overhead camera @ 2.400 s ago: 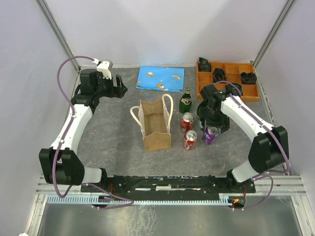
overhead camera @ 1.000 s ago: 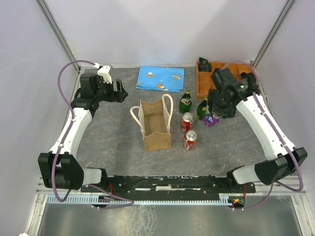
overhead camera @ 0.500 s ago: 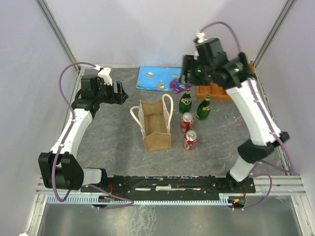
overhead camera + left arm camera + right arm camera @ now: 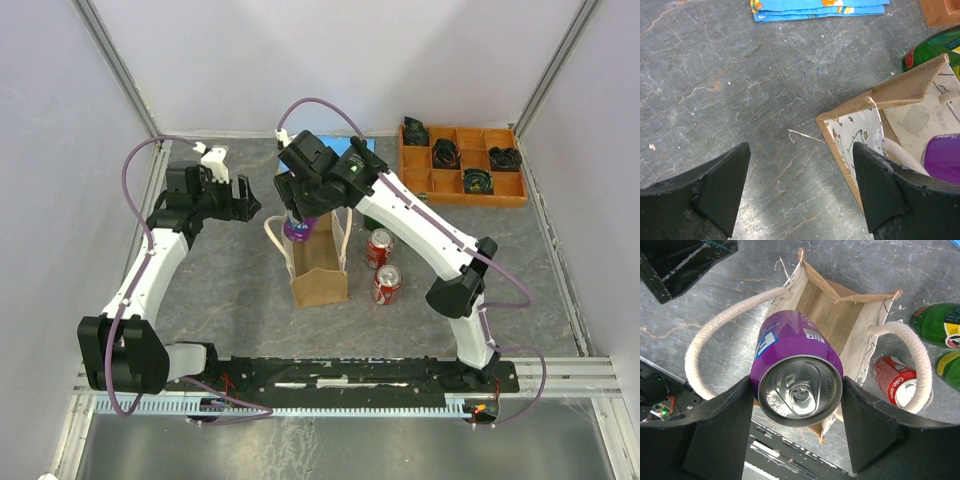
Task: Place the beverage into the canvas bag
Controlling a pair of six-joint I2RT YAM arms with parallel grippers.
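The beverage, a purple can (image 4: 799,375), sits between the fingers of my right gripper (image 4: 797,400), which is shut on its sides. It hangs tilted just above the open mouth of the canvas bag (image 4: 318,270), a tan tote with cream rope handles (image 4: 715,340). From above, the purple can (image 4: 299,228) covers the bag's far end under my right gripper (image 4: 300,215). My left gripper (image 4: 243,198) stands open to the left of the bag, holding nothing. In the left wrist view, the bag's corner (image 4: 900,90) and the purple can (image 4: 943,157) show beyond the right finger (image 4: 875,185).
Two red cans (image 4: 379,247) (image 4: 386,284) stand right of the bag. Green bottles (image 4: 935,325) stand behind them, mostly hidden under my right arm from above. An orange compartment tray (image 4: 462,165) sits at the back right. A blue cloth (image 4: 815,7) lies at the back.
My right arm has swung left from the right side of the table, carrying the purple can to just above the bag's mouth. The left arm has barely moved.
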